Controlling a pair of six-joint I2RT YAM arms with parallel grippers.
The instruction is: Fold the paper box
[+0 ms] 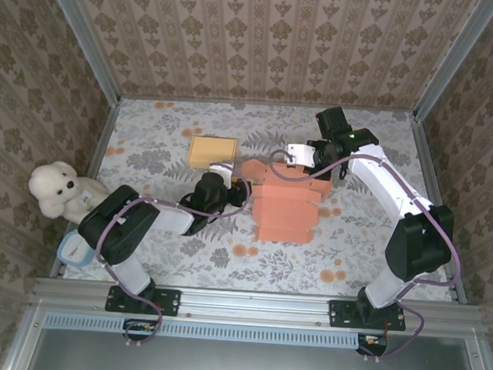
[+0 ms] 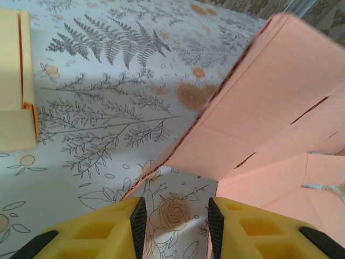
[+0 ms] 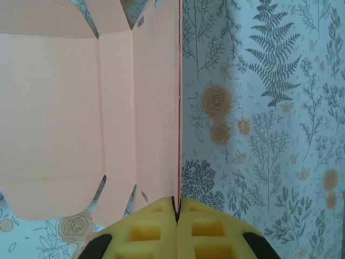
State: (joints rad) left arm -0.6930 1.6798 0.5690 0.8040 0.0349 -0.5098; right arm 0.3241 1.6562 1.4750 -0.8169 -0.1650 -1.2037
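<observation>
1. Plainly handles as light, thin card: treat box [image 1: 286, 206] as stiff across panels, floppy at creases, easy to crumple or tear at slits.
2. Lies spread on cloth [image 2: 97, 108], just ahead and right of left gripper [image 2: 173, 216], with one raised edge inside right gripper [image 3: 177, 208].
3. Right gripper: clamped tight on that thin edge, panel falling away to its left.
4. Left gripper: jaws apart, holding nothing, bare cloth between them; flap corner just ahead.
5. Best taken at a flap edge near a crease, never mid-panel.
6. Matte salmon card, scored folds, die-cut slits, rounded tabs; yellow box [image 2: 13, 81] off to left gripper's left.
</observation>
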